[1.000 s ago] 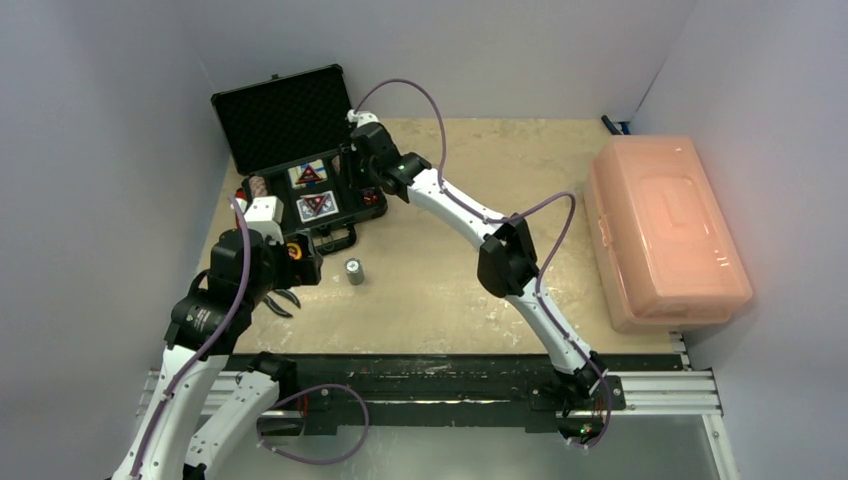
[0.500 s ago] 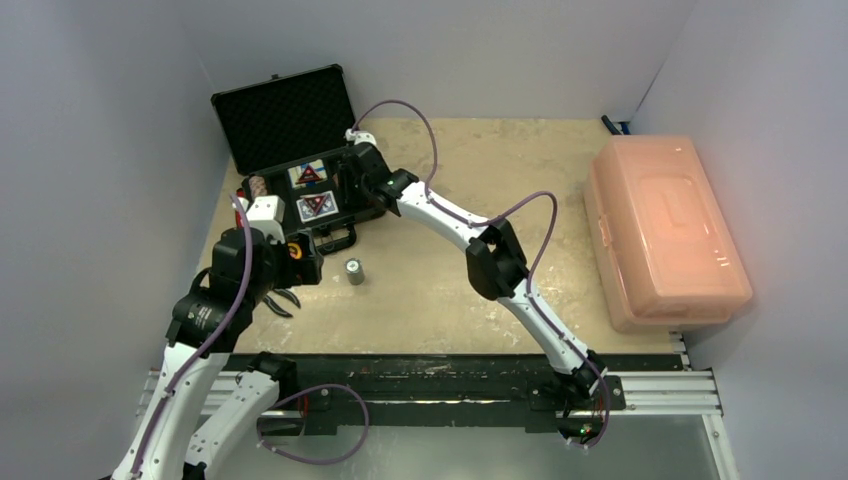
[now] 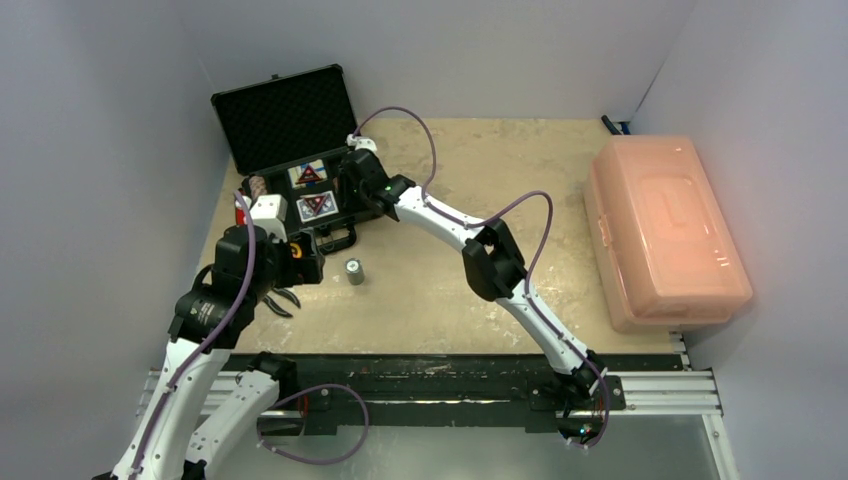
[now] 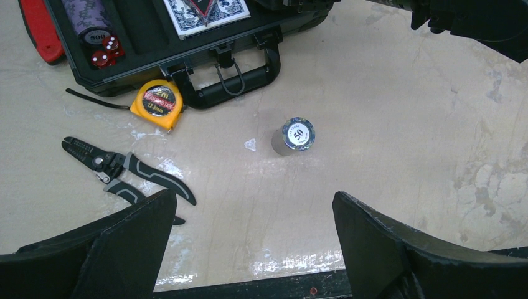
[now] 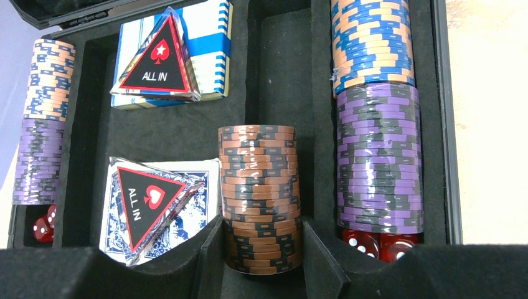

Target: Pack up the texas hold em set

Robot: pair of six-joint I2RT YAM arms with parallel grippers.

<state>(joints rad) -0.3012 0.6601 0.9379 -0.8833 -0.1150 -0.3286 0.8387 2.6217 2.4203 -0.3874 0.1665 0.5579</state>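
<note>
The black case lies open at the back left, lid up. My right gripper reaches into it, shut on a brown chip stack over the middle foam channel. Purple and blue-orange chip stacks fill the right channel, and another such stack fills the left. Two card decks and red dice sit in their slots. A grey chip stack marked 50 stands on the table in front of the case handle. My left gripper hovers open to the left of it, holding nothing.
Black-handled pliers and a yellow tape measure lie left of the grey stack, near the case front. A red object lies beside the case's left end. A large pink bin takes up the right side.
My right gripper has moved down into the case with the brown stack. The left arm has barely shifted.
</note>
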